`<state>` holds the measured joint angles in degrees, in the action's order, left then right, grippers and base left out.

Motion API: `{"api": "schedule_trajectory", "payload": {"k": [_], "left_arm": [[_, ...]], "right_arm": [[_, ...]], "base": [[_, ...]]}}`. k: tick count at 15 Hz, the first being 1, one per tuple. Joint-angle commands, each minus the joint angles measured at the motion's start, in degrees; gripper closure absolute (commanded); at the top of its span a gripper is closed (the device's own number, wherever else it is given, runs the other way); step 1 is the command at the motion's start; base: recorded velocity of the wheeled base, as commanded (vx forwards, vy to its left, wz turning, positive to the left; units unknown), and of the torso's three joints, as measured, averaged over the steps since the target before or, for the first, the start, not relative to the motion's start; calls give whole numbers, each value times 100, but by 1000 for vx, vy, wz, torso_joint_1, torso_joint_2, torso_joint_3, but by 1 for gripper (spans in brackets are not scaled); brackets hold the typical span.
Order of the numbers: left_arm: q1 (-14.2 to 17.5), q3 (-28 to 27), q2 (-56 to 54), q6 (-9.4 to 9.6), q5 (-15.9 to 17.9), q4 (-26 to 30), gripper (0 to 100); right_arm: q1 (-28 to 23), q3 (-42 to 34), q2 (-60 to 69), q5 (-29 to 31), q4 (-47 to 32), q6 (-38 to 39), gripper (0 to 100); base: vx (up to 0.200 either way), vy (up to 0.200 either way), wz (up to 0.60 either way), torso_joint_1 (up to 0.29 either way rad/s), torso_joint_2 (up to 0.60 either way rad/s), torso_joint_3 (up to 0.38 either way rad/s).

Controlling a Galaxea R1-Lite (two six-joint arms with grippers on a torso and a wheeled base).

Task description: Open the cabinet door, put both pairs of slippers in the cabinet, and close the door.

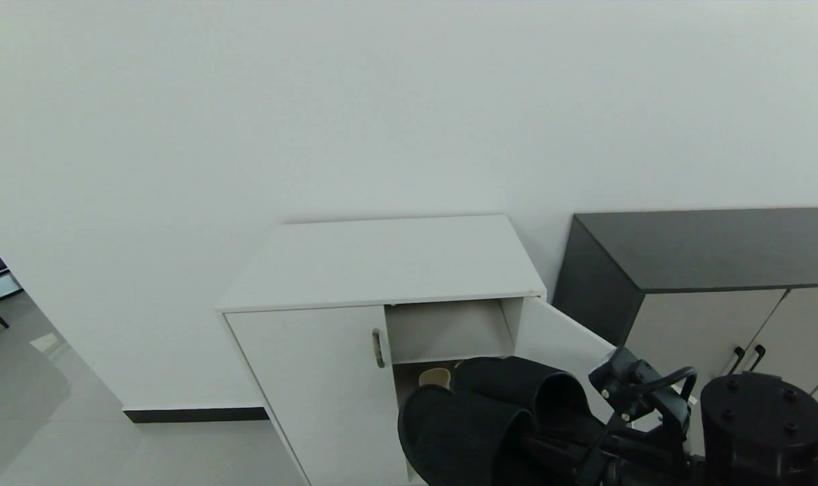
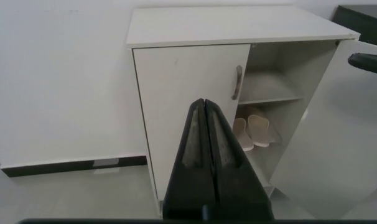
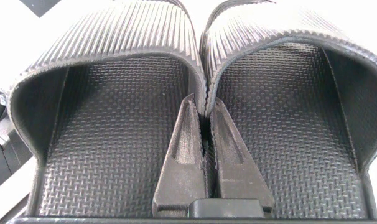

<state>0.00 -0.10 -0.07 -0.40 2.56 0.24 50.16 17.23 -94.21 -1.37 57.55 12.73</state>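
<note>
Inside white cabinet (image 1: 382,260), beige slippers (image 2: 255,130) lay on lower shelf (image 2: 261,154); right door (image 1: 557,337) stood open. Before opening, right gripper (image 3: 203,109) clamped black slippers (image 1: 476,418). Fingers of left gripper (image 2: 204,109) pressed together, holding nothing.

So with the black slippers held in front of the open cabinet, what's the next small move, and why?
Probably ease the right gripper forward to carry the black slippers into the cabinet: its door stands open, the beige slippers already lie inside, and this pair is outside.
</note>
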Motion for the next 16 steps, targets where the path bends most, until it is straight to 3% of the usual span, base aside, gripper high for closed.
{"api": "schedule_trajectory", "payload": {"k": [1, 16], "left_arm": [[0, 1, 7, -4, -1, 2, 100], [0, 1, 7, -4, -10, 2, 100]], "right_arm": [[2, 0, -19, -4, 10, 2, 100], [28, -44, -19, -22, 10, -7, 100]], "base": [[0, 0, 0, -173, 378, 198], [0, 0, 0, -229, 506, 276]]}}
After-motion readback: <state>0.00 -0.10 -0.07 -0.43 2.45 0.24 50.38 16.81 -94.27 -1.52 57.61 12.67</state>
